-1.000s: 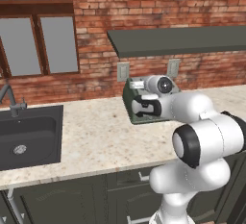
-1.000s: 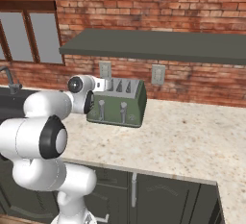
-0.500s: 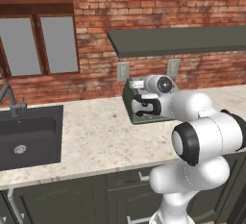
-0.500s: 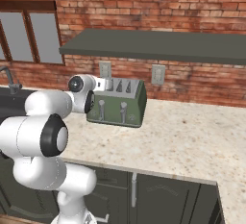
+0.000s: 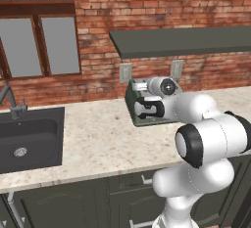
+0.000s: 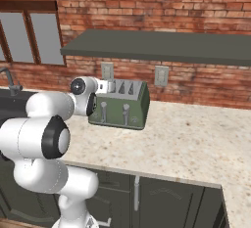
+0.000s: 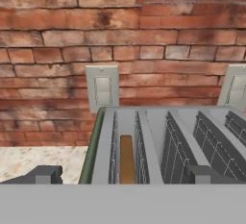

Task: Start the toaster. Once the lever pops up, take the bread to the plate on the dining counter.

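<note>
The sage-green toaster (image 6: 122, 105) stands on the stone worktop against the brick wall, with two silver levers (image 6: 104, 105) on its front. From the left base view only the toaster's (image 5: 131, 105) left end shows past my hand. The bread (image 7: 126, 158), a brown slice, sits deep in the leftmost slot of the toaster's top (image 7: 153, 141). My gripper (image 7: 126, 175) hovers level with the toaster's top, near its left end, open, its fingertips (image 7: 45, 174) wide apart with nothing between them. The gripper (image 6: 107, 86) (image 5: 138, 86) reaches over that end. The plate and the dining counter are out of view.
Two wall outlets (image 7: 102, 87) sit on the brick wall right behind the toaster, under a dark shelf (image 6: 162, 46). A dark sink (image 5: 27, 136) with a tap lies at the left. Bare worktop (image 6: 196, 134) stretches to the right of the toaster.
</note>
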